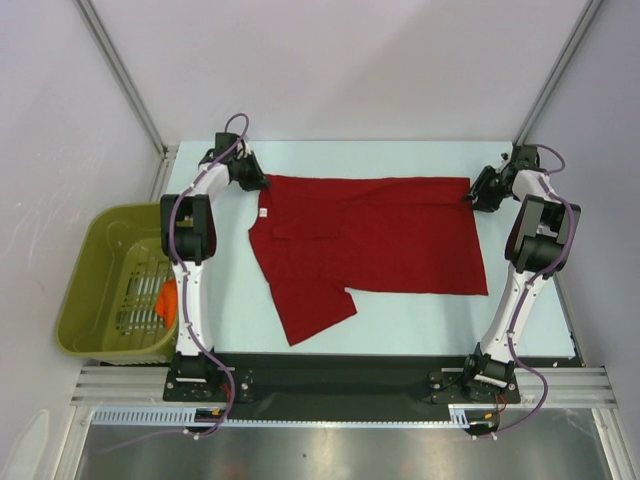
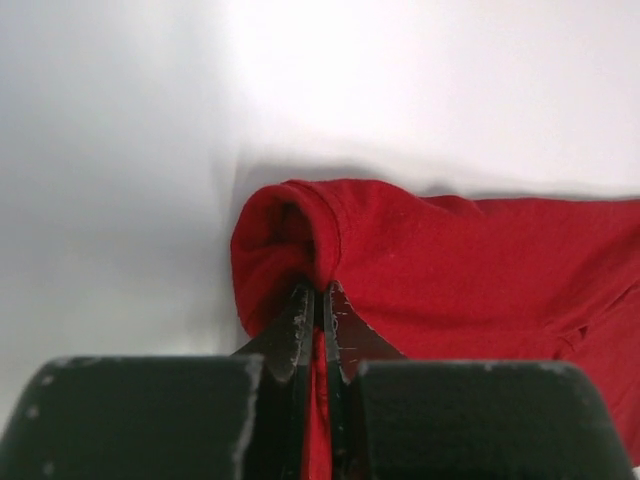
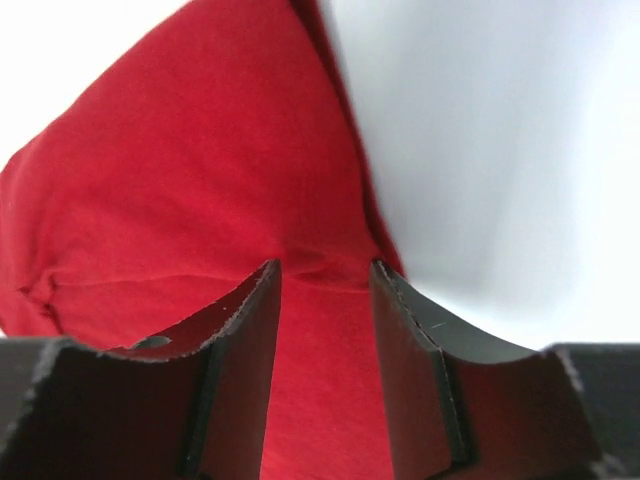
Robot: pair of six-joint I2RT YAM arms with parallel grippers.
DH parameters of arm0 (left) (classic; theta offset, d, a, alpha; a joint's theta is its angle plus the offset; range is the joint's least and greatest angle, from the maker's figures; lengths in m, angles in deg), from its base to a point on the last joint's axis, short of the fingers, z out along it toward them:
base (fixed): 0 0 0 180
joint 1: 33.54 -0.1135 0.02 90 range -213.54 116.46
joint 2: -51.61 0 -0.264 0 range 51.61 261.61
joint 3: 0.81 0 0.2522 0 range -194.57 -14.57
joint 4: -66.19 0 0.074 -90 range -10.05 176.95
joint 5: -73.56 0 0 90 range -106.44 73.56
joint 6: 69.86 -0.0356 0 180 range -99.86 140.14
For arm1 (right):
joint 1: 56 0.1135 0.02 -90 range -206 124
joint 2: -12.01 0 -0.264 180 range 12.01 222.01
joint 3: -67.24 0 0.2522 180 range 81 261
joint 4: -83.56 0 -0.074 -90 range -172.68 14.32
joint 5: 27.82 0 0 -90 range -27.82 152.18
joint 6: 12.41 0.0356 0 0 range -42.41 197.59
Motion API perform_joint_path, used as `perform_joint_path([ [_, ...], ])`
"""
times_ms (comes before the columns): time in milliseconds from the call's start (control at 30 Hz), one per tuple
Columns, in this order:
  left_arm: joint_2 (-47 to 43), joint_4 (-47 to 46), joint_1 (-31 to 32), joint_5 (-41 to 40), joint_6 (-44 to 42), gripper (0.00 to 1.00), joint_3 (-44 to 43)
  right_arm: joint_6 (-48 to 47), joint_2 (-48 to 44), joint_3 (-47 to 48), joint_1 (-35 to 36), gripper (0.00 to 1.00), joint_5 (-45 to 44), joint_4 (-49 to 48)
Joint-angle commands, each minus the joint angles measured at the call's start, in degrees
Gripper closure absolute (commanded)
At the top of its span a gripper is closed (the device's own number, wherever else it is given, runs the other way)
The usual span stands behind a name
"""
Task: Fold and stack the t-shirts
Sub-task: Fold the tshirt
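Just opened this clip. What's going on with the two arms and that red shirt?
Two robot arms are working on one dark red short-sleeved fabric t-shirt that lies spread out on the pale table. The left gripper is pinched shut on the cloth at the shirt's far left corner. The right gripper is at the far right corner, its jaws apart over the fabric and not yet clamped. An olive-green plastic basket stands beside the table on the left.

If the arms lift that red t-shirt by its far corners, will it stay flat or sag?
Probably sags: the t-shirt bunches into a soft roll where the left pincer pinches it. Likely light and thin, since it lies flat with creases on the table.
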State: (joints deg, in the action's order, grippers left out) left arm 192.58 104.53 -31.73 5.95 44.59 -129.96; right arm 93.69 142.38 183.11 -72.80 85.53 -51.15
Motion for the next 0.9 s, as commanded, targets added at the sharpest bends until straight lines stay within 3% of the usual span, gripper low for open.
perform_joint_path([
  [0, 0.3, -2.8, -1.5, 1.1, 1.5, 0.96, -3.7, -2.9, 1.6, 2.9, 0.0, 0.55, -3.0, 3.1],
  [133, 0.3, -2.8, -1.5, 1.5, 1.7, 1.0, -4.0, -3.4, 3.2, 5.0, 0.5, 0.65, -5.5, 4.2],
  [333, 0.0, -1.9, -1.5, 1.3, 1.2, 1.0, -4.4, -3.4, 8.3, 12.7, 0.5, 0.9, -8.6, 8.1],
  [367, -0.3, -1.6, -1.5, 1.0, 1.2, 0.96, -4.6, -3.5, 8.7, 13.4, 0.7, 0.96, -9.0, 8.5],
  [433, -1.1, -0.6, -1.5, 0.2, 1.1, 0.77, -4.4, -3.5, 9.4, 15.7, 0.9, 0.97, -9.6, 9.7],
  [467, -1.6, -0.4, -1.5, 0.0, 1.1, 0.73, -3.6, -3.5, 9.7, 16.4, 1.0, 0.96, -10.0, 10.0],
  [500, -3.5, -0.4, -1.5, -0.7, 1.1, 0.62, -2.9, -3.4, 9.7, 17.0, 1.3, 0.95, -10.7, 11.1],
  [533, -4.5, 0.0, -1.5, -1.6, 1.1, 0.55, -2.1, -3.2, 9.6, 18.0, 1.6, 0.88, -11.7, 12.0],
  [567, -5.8, 0.4, -1.5, -2.5, 1.0, 0.44, -0.5, -3.3, 9.5, 18.7, 1.9, 0.73, -13.3, 12.8],
  [667, -11.0, 1.5, -0.9, -5.3, 0.1, 0.31, 3.4, -4.1, 8.3, 20.9, 3.3, 0.6, -17.5, 18.4],
  [867, -24.5, 2.4, 0.7, -8.8, -0.9, 0.27, 16.7, -1.5, 1.3, 15.2, 3.3, 0.53, -22.8, 20.2],
])
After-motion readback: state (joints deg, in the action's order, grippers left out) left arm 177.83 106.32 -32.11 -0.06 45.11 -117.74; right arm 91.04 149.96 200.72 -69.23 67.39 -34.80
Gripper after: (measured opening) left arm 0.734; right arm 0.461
